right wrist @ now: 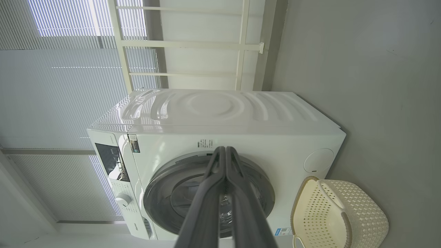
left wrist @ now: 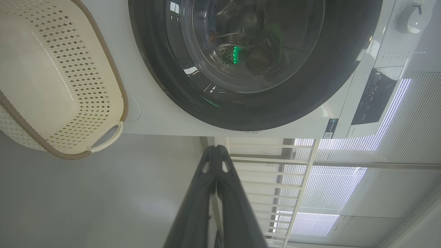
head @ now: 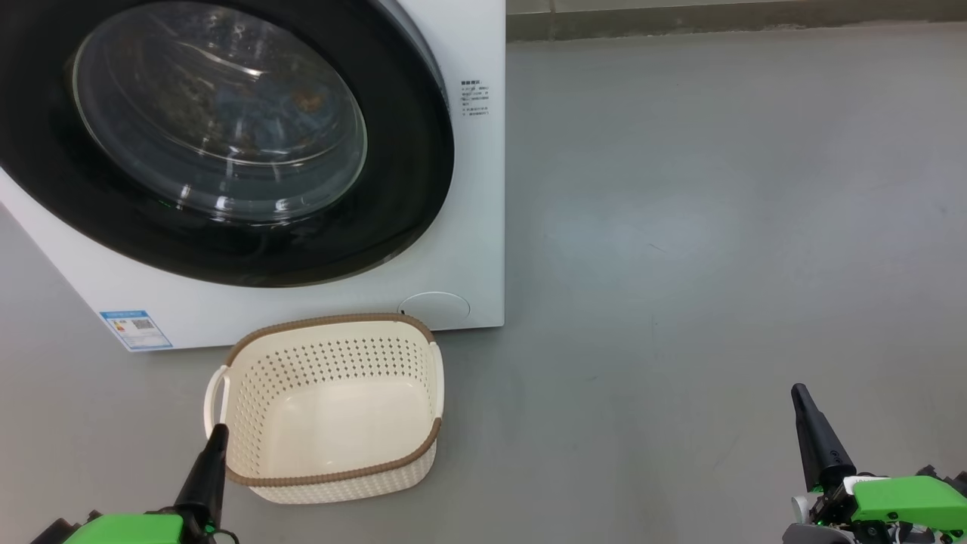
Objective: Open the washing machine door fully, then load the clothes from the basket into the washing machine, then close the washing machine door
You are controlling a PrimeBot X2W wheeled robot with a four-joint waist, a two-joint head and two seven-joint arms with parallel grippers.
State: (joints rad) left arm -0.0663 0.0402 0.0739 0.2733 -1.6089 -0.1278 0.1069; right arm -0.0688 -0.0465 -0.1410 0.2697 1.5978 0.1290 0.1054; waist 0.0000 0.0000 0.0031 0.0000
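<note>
1. Round glossy black washing machine door (head: 412, 174), bulging glass, closed on white washing machine (head: 472, 227).
2. Perforated cream basket (head: 332, 319), brown woven-look rim, on floor (head: 680, 227) just before it.
3. Low at both sides: left gripper (head: 219, 432), right gripper (head: 799, 393), fingers pressed together.

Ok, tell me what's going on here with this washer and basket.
Nothing is being handled right now. The washing machine door is shut on the washing machine, and the basket stands empty on the floor in front of it. The left gripper sits closed near the basket's left corner, the right gripper closed above bare floor far to the right; neither holds anything. What lies behind the glass is unclear.
</note>
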